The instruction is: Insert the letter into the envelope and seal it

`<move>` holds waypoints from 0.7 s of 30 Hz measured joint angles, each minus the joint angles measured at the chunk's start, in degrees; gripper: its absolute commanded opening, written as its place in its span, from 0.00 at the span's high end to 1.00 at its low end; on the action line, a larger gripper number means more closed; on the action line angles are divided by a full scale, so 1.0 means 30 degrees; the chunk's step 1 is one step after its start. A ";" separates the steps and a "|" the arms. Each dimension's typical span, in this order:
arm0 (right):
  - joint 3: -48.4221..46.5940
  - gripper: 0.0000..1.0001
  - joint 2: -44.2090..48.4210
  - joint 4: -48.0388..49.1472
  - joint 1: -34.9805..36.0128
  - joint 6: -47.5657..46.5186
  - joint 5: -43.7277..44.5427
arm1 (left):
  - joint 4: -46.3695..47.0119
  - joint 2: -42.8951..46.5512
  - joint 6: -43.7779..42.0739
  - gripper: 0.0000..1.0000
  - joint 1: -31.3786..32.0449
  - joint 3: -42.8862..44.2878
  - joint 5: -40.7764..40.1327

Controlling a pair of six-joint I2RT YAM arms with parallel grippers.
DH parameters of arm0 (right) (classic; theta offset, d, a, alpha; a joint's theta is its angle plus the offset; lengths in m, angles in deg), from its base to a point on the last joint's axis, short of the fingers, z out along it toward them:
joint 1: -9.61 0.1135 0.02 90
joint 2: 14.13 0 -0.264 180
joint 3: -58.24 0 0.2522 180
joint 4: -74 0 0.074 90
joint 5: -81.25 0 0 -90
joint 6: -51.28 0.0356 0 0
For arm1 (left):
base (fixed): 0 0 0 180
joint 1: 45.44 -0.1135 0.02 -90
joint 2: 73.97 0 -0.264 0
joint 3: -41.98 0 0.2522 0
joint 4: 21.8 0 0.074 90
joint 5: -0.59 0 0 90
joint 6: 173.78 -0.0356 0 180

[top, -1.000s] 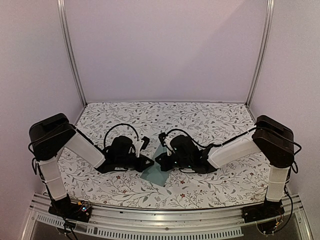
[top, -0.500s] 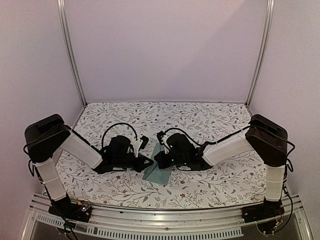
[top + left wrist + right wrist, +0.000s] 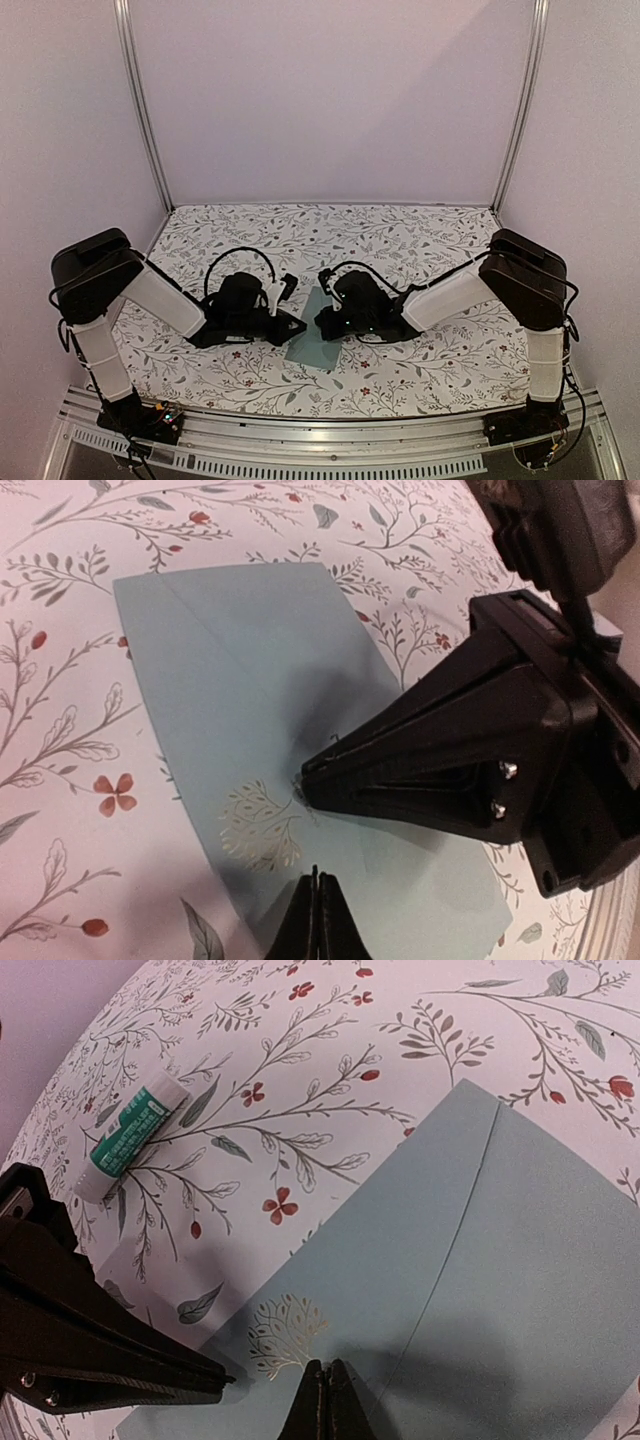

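The teal envelope [image 3: 312, 347] lies flat on the floral table between the two arms, with its flap folded down. A gold tree print [image 3: 285, 1332] marks it, also seen in the left wrist view [image 3: 258, 825]. My left gripper [image 3: 302, 326] is shut, its tip [image 3: 318, 882] down at the envelope's near edge [image 3: 250, 680]. My right gripper [image 3: 319, 322] is shut too, its tip [image 3: 325, 1370] on the envelope [image 3: 480, 1260] beside the tree print. The two tips point at each other, a small gap apart. The letter is not in view.
A white-and-teal glue stick [image 3: 130, 1135] lies on the table beyond the left gripper [image 3: 110, 1360]. The right gripper's black body [image 3: 470, 750] stands over the envelope's right side. Metal frame posts [image 3: 140, 110] and walls bound the table.
The right gripper has shifted slightly toward the left one and lower. The envelope's far end, raised a second ago, now lies flat.
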 measured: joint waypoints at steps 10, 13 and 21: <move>0.0007 1.00 -0.0131 0.0335 -0.0036 0.0036 -0.0080 | -0.0058 -0.0503 -0.0138 1.00 0.0000 0.1005 -0.0029; 0.0087 1.00 -0.0146 0.0525 -0.0036 0.0095 -0.0102 | -0.0321 -0.1035 -0.0240 1.00 0.0000 0.2011 -0.0262; 0.0568 1.00 -0.0146 0.1362 -0.0160 0.0219 -0.0102 | -0.1362 -0.3330 -0.0321 1.00 -0.0306 0.4736 -0.1326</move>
